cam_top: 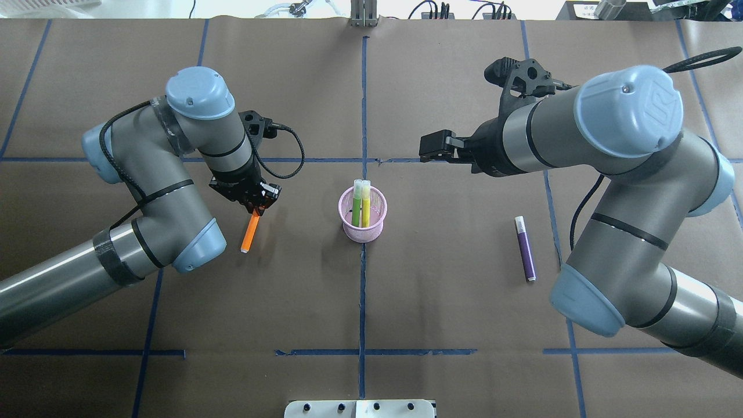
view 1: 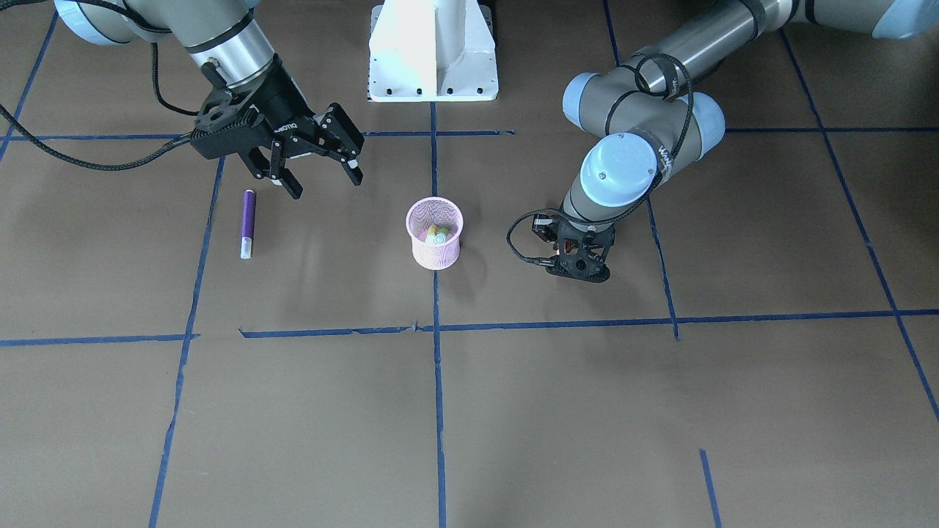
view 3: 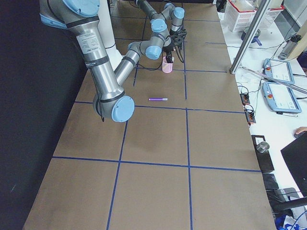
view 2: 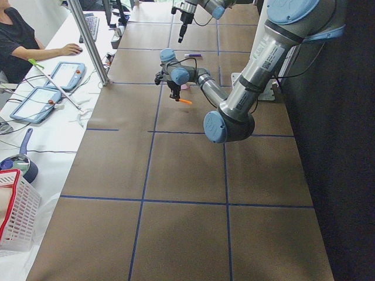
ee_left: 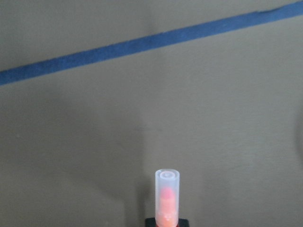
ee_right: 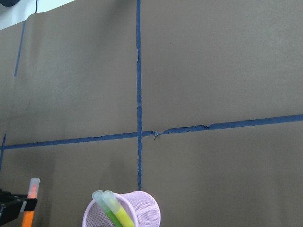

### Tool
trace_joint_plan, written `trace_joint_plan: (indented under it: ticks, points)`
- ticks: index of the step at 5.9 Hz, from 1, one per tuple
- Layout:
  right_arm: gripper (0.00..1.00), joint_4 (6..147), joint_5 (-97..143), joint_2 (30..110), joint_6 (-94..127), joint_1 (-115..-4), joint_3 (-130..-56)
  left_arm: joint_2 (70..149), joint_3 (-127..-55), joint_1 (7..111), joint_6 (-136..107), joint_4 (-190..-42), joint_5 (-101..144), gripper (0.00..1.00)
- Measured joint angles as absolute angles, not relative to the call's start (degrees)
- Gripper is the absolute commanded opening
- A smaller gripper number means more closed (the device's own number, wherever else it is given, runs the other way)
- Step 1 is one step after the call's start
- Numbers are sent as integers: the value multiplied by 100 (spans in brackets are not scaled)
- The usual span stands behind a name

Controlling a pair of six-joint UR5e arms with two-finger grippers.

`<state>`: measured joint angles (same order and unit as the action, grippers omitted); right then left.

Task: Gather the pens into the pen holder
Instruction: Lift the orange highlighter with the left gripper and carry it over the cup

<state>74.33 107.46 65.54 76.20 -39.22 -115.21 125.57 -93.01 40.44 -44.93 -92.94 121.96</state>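
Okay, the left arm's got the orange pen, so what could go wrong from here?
The left claw grips the orange pen near its capped end, so the long body sticking out could swing or slip in transit. The pen holder already has a green pen and a yellow pen leaning in it; the incoming one might strike them or tip the holder over.
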Motion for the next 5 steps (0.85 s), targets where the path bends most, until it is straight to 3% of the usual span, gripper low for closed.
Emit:
trace_joint_plan:
  ticks: [2,5]
  points:
    - [99,7421,10807,6754,7533,-4100,-11597,12627,-9977,4014,-5042,-9935,11528,0]
    - [99,7418,11149,6944,7375,-4546,-11605,12703,-10142,3411,-5740,-11705,9662,0]
